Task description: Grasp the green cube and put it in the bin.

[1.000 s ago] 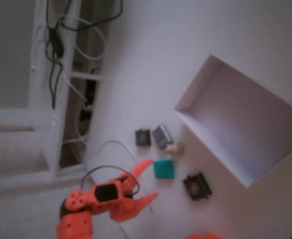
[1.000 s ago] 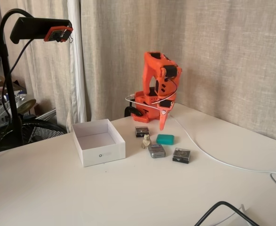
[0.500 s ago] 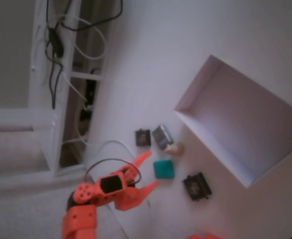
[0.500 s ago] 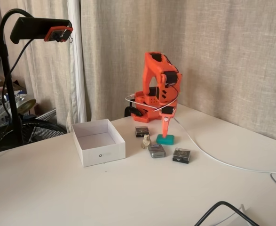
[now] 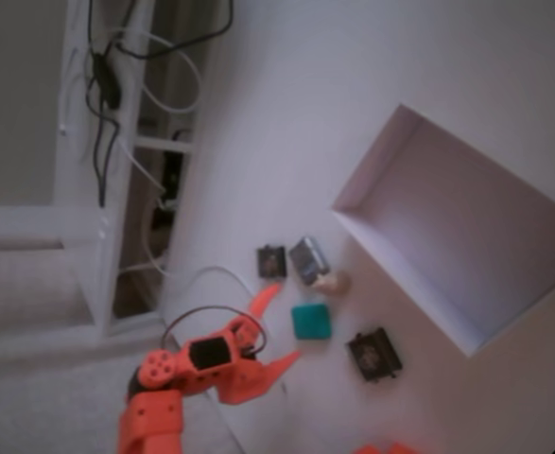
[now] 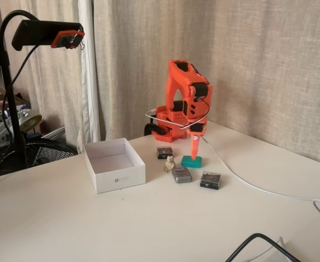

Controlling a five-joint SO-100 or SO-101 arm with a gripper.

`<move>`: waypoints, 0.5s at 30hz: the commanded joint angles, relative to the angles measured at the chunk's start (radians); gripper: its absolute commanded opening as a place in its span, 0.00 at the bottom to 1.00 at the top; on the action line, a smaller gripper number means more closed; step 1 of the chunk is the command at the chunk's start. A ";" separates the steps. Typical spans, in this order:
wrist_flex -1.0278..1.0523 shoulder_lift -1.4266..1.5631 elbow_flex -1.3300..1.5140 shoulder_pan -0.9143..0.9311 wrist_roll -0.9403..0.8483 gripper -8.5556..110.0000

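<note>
We see, nearest in a fixed view, the white bin (image 6: 115, 170) on the bench (image 6: 149, 229), well apart from the fingers. Farther back, our orange gripper (image 5: 288, 322) points down with fingers spread wide, holding nothing. The green cube (image 5: 311, 322) sits just beyond the fingertips, not yet between them. We judge this the approach; next we must straddle and close.

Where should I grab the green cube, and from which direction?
Come straight down and pinch two opposite flat sides of the green cube. It lies flat, with bare table around it. The gripper is already open beside it.
</note>
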 commanded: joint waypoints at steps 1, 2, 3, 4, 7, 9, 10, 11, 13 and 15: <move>0.006 -0.014 -0.012 0.003 0.005 0.49; 0.002 -0.025 -0.012 0.003 0.008 0.49; 0.002 -0.034 -0.009 0.005 0.008 0.49; -0.006 -0.040 0.002 0.008 0.008 0.49; -0.052 -0.054 0.044 0.014 0.002 0.49; -0.089 -0.077 0.052 0.025 0.002 0.48; -0.104 -0.095 0.052 0.031 0.002 0.48; -0.114 -0.115 0.051 0.037 0.008 0.47; -0.172 -0.146 0.057 0.044 0.011 0.47; -0.196 -0.166 0.058 0.046 0.012 0.47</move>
